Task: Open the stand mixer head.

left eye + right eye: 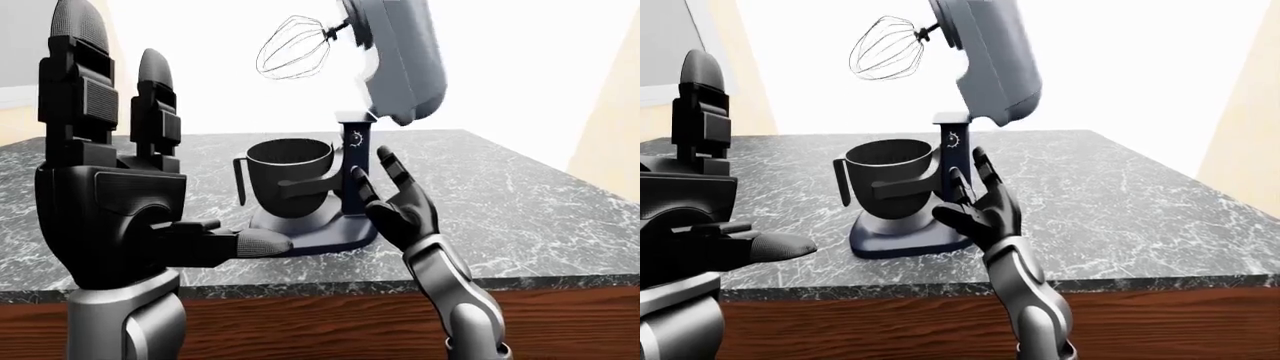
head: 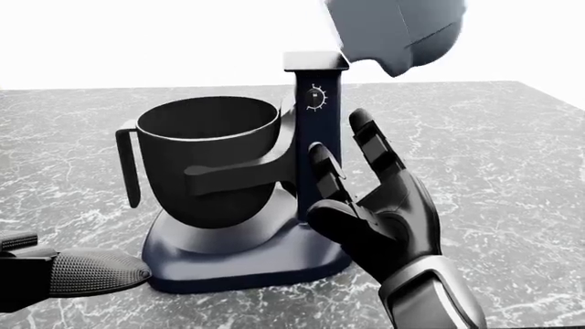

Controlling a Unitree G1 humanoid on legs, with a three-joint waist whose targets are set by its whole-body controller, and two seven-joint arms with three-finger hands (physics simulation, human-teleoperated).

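A dark navy stand mixer [image 1: 940,180] with a grey metal head stands on a dark grey marble-patterned counter [image 1: 1110,195] with a reddish wooden front, near the counter's middle in the eye views. A black mixing bowl [image 2: 208,157] with a side handle sits in the mixer's curved cradle arms, left of the upright column. A small white-marked dial [image 2: 315,97] shows on the column's upper part.

The grey mixer head [image 1: 990,56] is tilted up on its hinge, pointing toward the top of the right-eye view, and the thin wire whisk [image 1: 885,49] hangs in the air well above the bowl, clear of it. In the head view only the lower rear end of the head shows at the top edge; the whisk is cut off there.

The robot's black right hand [image 2: 370,205] stands just right of the column, fingers spread wide and upright, palm toward the mixer; whether a fingertip touches the column is hard to tell. The raised head is well above this hand. The robot's black left hand [image 1: 120,172] is open too, fingers straight up, close to the camera at the left, hiding part of the counter and apart from the mixer base.
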